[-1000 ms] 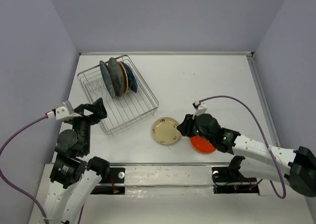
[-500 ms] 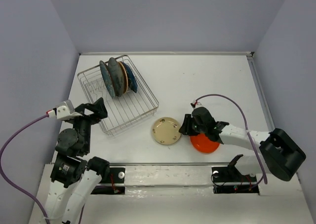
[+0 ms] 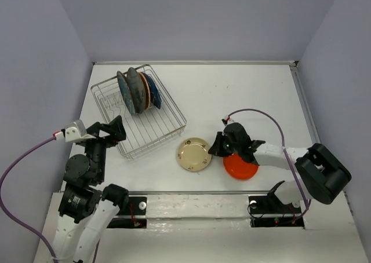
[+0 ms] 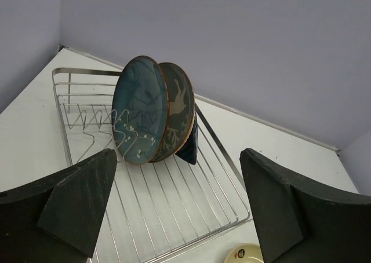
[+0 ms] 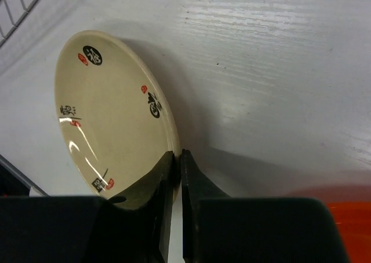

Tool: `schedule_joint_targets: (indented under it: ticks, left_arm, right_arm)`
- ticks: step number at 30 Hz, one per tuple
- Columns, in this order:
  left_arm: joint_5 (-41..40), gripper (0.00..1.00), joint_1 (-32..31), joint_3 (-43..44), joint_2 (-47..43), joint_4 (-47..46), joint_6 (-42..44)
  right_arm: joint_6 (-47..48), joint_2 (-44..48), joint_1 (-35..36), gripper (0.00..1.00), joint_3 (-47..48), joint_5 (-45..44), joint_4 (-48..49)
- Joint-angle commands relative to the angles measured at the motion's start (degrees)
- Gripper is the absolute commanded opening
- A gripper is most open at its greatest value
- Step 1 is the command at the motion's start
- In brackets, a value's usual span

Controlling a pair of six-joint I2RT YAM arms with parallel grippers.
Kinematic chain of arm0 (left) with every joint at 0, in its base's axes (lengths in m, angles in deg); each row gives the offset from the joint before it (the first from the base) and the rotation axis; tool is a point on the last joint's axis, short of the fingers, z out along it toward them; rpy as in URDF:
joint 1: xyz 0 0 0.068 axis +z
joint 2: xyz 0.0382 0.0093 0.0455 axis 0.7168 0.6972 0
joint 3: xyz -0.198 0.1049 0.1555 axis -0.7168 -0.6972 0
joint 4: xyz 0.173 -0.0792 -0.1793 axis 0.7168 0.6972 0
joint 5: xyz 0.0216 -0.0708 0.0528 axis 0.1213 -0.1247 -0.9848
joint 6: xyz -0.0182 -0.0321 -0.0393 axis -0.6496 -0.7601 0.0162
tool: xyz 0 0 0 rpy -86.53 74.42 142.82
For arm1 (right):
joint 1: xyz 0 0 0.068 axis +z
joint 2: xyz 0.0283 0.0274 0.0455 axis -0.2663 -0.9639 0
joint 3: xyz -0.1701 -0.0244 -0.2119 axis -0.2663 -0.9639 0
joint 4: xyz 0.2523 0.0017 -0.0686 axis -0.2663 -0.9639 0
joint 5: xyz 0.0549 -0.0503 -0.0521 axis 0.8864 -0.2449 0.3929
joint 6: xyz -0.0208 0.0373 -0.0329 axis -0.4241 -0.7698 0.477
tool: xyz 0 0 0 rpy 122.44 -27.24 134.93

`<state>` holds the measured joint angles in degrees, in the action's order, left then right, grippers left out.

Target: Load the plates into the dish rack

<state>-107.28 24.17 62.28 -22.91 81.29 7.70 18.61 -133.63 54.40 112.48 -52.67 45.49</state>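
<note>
Cream glaze marks the piece in hand: the right gripper is pinched shut on the rim of the cream plate. That plate seems tipped up slightly on that side, on the desk between the dish rack and the orange-red plate, which lies flat. Four plates stand upright in the rack: teal, grey patterned, tan wooden and navy blue. The left gripper hangs wide open and empty at the rack's near corner. By my count, four of six are loaded and two are left.
</note>
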Motion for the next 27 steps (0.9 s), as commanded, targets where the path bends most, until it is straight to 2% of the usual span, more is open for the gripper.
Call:
schedule_joint_targets:
  ticks: [1,4,6,7,10,12,13,14,15,16,17,18,20,22,24,25,27]
  left_arm:
    - [0.57,0.99,0.45,-0.29,-1.41,-2.89,1.13]
    - [0.57,0.99,0.36,-0.29,-2.03,-2.98,0.86]
    - [0.57,0.99,0.36,-0.2,-2.03,-3.15,0.69]
    - [0.14,0.99,0.27,-0.2,-2.12,-3.07,0.42]
    - [-2.66,0.99,0.36,0.41,-2.38,-2.28,-1.68]
    - [-8.37,0.99,0.27,0.85,-2.82,-0.79,-3.79]
    - [-12.05,0.99,0.36,1.2,-2.82,-0.17,-6.15]
    - [-12.08,0.99,0.36,1.29,-2.91,0.27,-6.17]
    - [-15.65,0.99,0.36,1.3,-2.99,1.32,-8.43]
    - [-17.6,0.99,0.36,1.38,-3.26,1.76,-9.5]
    - [-20.84,0.99,0.36,1.56,-3.43,2.72,-11.6]
    - [-22.26,0.99,0.36,1.73,-3.61,3.17,-12.49]
    - [-25.69,0.99,0.44,2.17,-4.4,3.26,-13.64]
    - [-27.46,0.99,0.45,2.52,-5.36,4.05,-14.6]
    - [-27.81,0.99,0.27,2.61,-6.15,4.32,-14.61]
    - [-28.51,0.99,0.01,2.7,-6.68,4.32,-14.61]
    - [-29.39,0.99,-0.52,2.96,-7.12,4.58,-14.87]
  right_arm:
    - [1.45,5.44,-0.2,0.07,2.25,-0.46,-3.75]
    - [3.64,15.43,-0.2,0.07,5.14,-1.34,-11.13]
    - [4.43,18.97,0.5,0.07,7.95,-2.12,-14.13]
    - [5.22,20.99,1.29,0.07,12.06,-3.26,-17.1]
    - [6.46,20.31,6.46,0.07,20.07,-11.08,-19.76]
    - [8.91,15.14,13.38,0.07,29.29,-19.41,-18.02]
    - [11.44,12.42,15.16,0.07,32.72,-22.06,-17.57]
    - [12.6,9.18,16.4,0.07,36.41,-24.43,-17.39]
    - [13.74,5.58,17.37,0.07,44.28,-28.2,-17.22]
    - [15.5,-1.59,19.21,0.07,48.36,-29.89,-17.04]
    - [16.38,-5.23,20.01,0.07,52.57,-33.39,-16.95]
    - [17.18,-8.75,20.71,0.07,60.79,-34.73,-16.95]
    - [18.94,-18.86,21.51,0.07,68.84,-37.27,-17.22]
    - [20.16,-27.89,22.73,0.07,80.31,-39.92,-18.18]
    - [21.22,-33.89,23.26,0.07,87.82,-43.51,-18.79]
    - [21.75,-40.01,23.27,0.07,96.3,-44.14,-21.06]
    - [22.54,-45.67,23.88,0.07,104.0,-47.2,-23.1]
